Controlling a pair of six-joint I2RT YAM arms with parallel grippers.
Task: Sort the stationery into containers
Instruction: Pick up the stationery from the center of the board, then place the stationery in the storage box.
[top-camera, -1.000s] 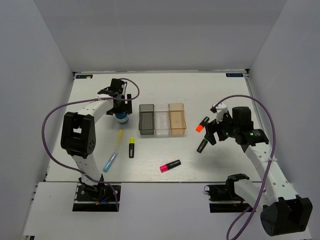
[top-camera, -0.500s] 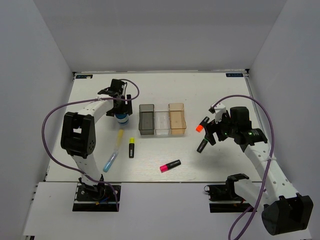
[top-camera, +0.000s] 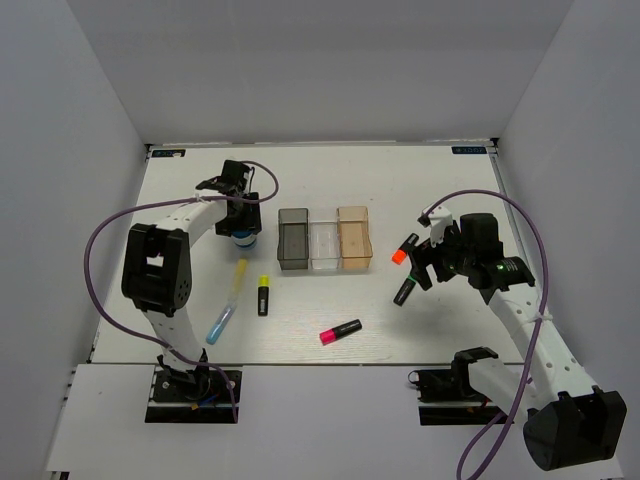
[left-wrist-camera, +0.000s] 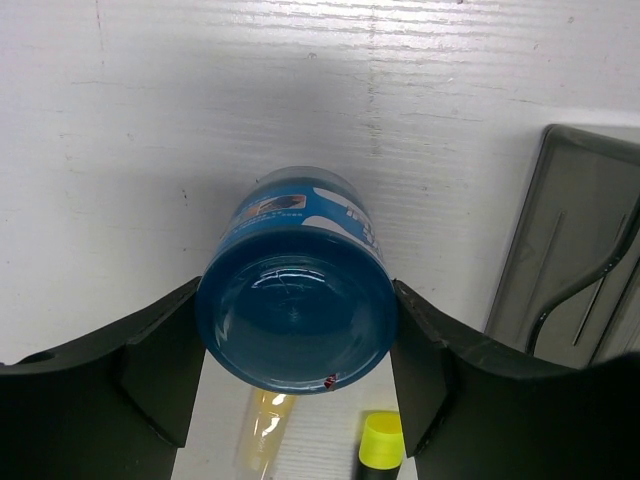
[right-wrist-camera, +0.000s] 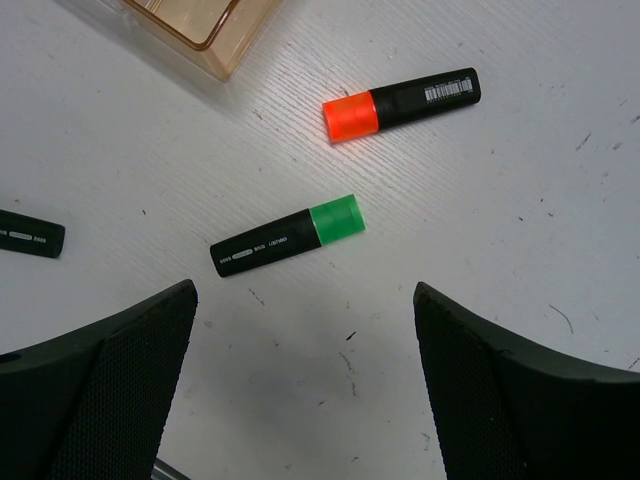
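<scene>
My left gripper (left-wrist-camera: 297, 352) is shut on the round blue-lidded jar, one finger pressed against each side; the jar (top-camera: 243, 238) stands left of the containers. Just below it lie a pale-yellow and light-blue pen (top-camera: 219, 322) and a yellow-capped highlighter (top-camera: 264, 294). My right gripper (right-wrist-camera: 305, 380) hangs open above the table, close to a green-capped highlighter (right-wrist-camera: 287, 236), with an orange-capped one (right-wrist-camera: 402, 104) beyond. A pink-capped highlighter (top-camera: 340, 331) lies at front centre. The dark grey bin (top-camera: 293, 262), clear bin (top-camera: 324, 264) and orange bin (top-camera: 355, 264) hold nothing.
The grey bin's corner (left-wrist-camera: 570, 250) is right beside the left gripper's right finger. The orange bin's corner (right-wrist-camera: 190, 25) shows far left of the right gripper. White walls close the table at the back and both sides.
The left gripper's fingers have closed in onto the blue-lidded jar. The right arm has barely moved and its jaws stay wide.
</scene>
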